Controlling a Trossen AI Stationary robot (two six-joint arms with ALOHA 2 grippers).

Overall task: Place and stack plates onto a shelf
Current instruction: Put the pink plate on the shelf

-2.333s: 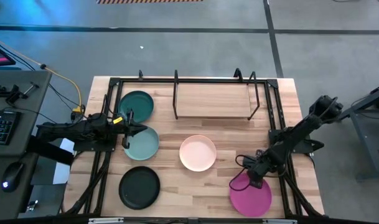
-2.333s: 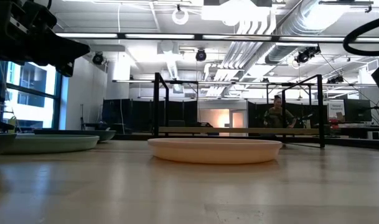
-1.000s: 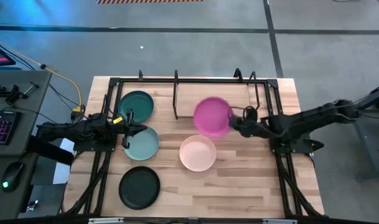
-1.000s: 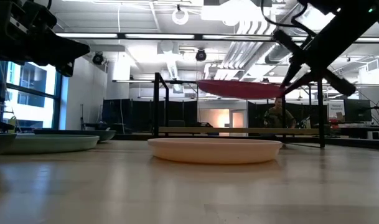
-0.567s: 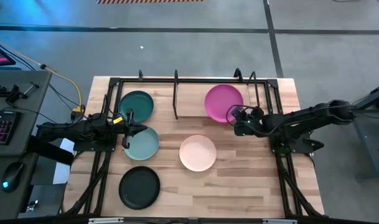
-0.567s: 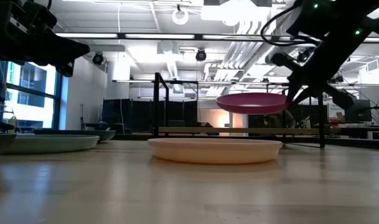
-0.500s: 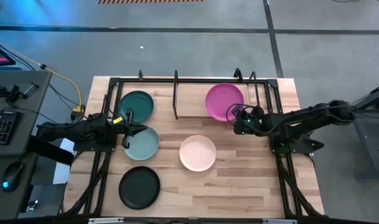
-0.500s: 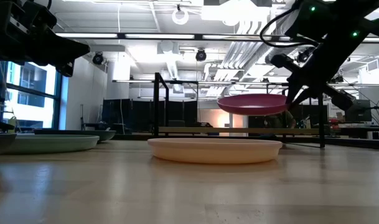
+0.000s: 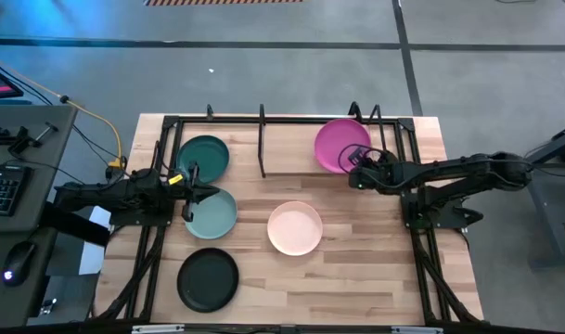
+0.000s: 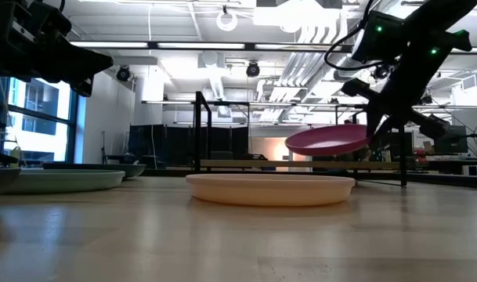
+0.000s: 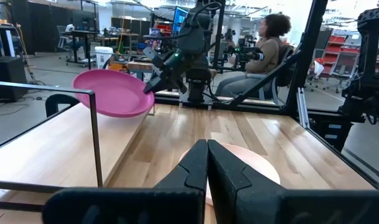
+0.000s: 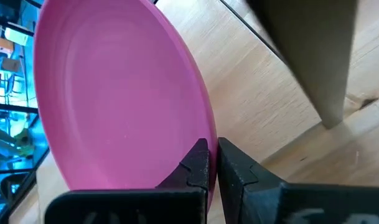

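right gripper point(image 9: 353, 173): over shelf's right end; jaws clamped on rim of magenta plate point(image 9: 341, 145). In right wrist view the two fingers point(image 12: 195, 163) pinch plate edge, v. little gap.
magenta plate: held in air above shelf point(image 9: 301, 150), right part, near the right-hand rods; low view shows it tilted, clear of the board, not set down. Left wrist view has it point(image 11: 113, 93) above the board too, w/ right arm behind it.
left gripper point(image 9: 208, 193): parked at worktop's left side, over far edge of sage plate point(image 9: 211, 213); jaws together, nothing in them. Left wrist view: fingers point(image 11: 195, 167) shut tip to tip.
shelf: light-wood board at far middle of worktop point(image 9: 356, 288), thin black rods at left end and right end; no plate resting on it.
teal plate point(image 9: 204, 156): flat on worktop, far left, just left of shelf.
sage plate: flat, just nearer than teal, the 2 almost touching.
cream plate point(image 9: 295, 228): flat, mid worktop, in front of shelf, apart from the rest. Fills centre of low view point(image 10: 270, 188).
black plate point(image 9: 208, 280): flat, near-left, just nearer than sage.
beyond worktop: person point(image 11: 264, 46) seated, seen in left wrist view; keyboard point(image 9: 0, 188) + mouse point(image 9: 19, 261) on side desk at left.
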